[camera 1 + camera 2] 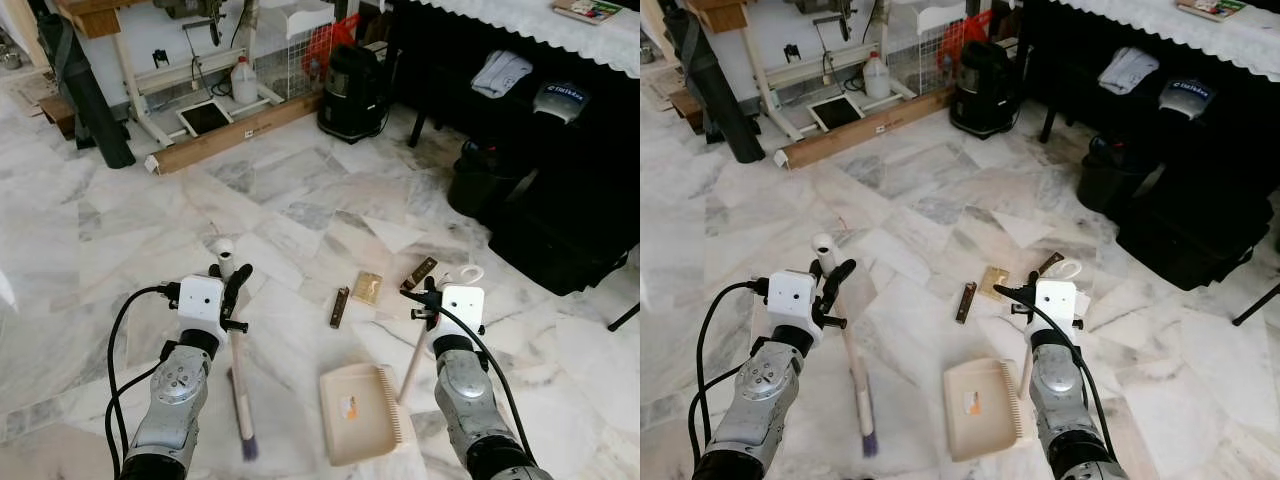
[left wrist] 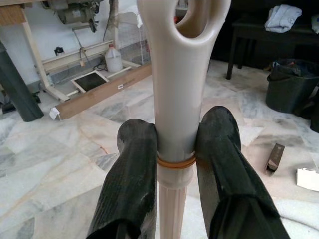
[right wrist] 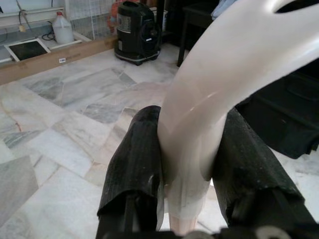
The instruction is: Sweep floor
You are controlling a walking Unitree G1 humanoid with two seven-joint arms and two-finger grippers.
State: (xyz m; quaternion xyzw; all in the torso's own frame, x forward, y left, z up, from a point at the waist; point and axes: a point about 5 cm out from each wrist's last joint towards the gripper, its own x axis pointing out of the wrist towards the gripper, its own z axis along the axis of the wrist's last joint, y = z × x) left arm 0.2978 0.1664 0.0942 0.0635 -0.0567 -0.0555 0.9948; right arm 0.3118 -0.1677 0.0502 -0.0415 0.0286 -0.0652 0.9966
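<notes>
Left claw (image 1: 233, 283): near left, its 2 black fingers (image 2: 130, 184) clamped on the cream handle of the broom.
Broom (image 1: 240, 385): handle runs from the claw down toward the near floor, ending in a dark, blurred brush head; the looped handle top rises above the fingers.
Right claw (image 1: 1012, 294): near right, 2 fingers (image 3: 134, 164) closed around the curved cream handle of the dustpan.
Dustpan (image 1: 358, 411): cream pan flat on the marble floor (image 1: 300, 190) between the 2 arms, comb edge on its right side, its handle slanting up to the right claw.
Debris: a dark brown strip (image 1: 340, 307) and a tan square piece (image 1: 367, 287) lie just beyond the dustpan; another brown strip (image 1: 419, 272) lies to their right.
Far side: black vacuum cleaner (image 1: 350, 92), white jug (image 1: 244, 81), long cardboard box (image 1: 235, 133).
</notes>
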